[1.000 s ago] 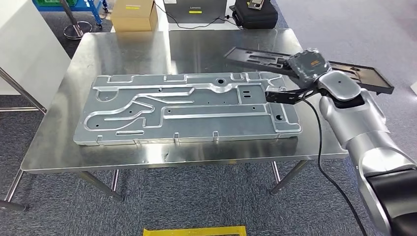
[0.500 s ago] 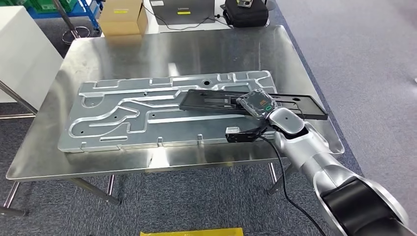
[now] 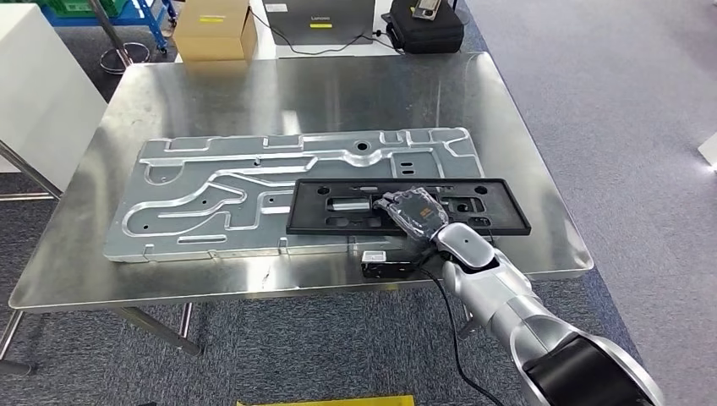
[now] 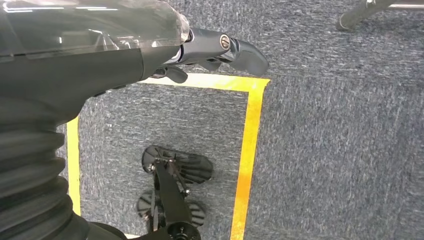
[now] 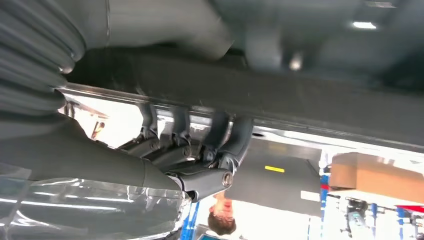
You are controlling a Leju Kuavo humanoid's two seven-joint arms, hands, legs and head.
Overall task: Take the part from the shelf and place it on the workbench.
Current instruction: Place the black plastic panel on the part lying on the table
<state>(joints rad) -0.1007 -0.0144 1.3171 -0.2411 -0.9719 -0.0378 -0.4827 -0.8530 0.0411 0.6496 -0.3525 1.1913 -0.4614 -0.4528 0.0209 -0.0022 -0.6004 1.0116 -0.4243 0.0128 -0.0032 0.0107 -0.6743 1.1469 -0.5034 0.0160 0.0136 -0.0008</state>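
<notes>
A laptop (image 3: 319, 19) beyond the tabletop's (image 3: 338, 85) far edge is showing a small word on its grey lid, probably "Lenovo", though it is too small to confirm; the cardboard box's (image 3: 213, 32) label is staying illegible

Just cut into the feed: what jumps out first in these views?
The long black plastic frame part, gripped by the right hand, sits over the near right end of the large stamped grey metal panel. That panel lies flat across the shiny steel workbench. The left hand hangs over grey carpet with yellow floor tape.
</notes>
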